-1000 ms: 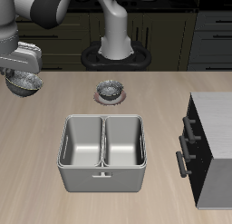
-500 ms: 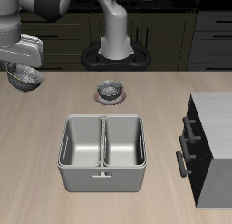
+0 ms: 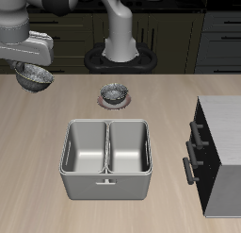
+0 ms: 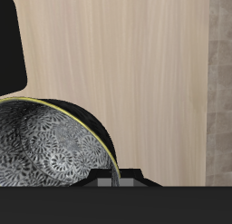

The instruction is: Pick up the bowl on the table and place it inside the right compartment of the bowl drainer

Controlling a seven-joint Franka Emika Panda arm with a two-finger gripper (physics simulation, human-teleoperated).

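1. Pincer [image 3: 36,71]: raised above the desk near its back edge, well away from the bowl drainer; clenched on the rim of the bowl, which hangs beneath it.
2. Bowl [image 3: 34,79]: small, round, shallow, dark grey with lighter speckled glaze; held clear of the desk surface, tilted slightly. In the wrist view the bowl [image 4: 50,146] fills the space close to the camera, its patterned inside and a thin yellowish rim line visible, with both fingertips [image 4: 110,181] showing at its edge.
3. Desk [image 3: 38,133]: broad light beige wood-grain top; the same grain runs under the bowl in the wrist view [image 4: 136,73].
4. Bowl drainer [image 3: 105,186]: grey brushed-metal rectangular tub with rounded rim, standing near the desk's front edge, a small tab on its front wall; two equal deep wells side by side.
5. Right compartment [image 3: 85,147]: holds nothing; the lifted bowl is farther back and off to the outer side of it.
6. Twin bowl [image 3: 115,91]: same dark speckled kind, resting on a pinkish round disc [image 3: 104,101], behind the drainer and in front of the robot base [image 3: 120,53].
7. Cabinet [image 3: 221,152]: dark body, white top, bar handles on the face turned to the drainer; stands on the desk beside the drainer, apart from it.
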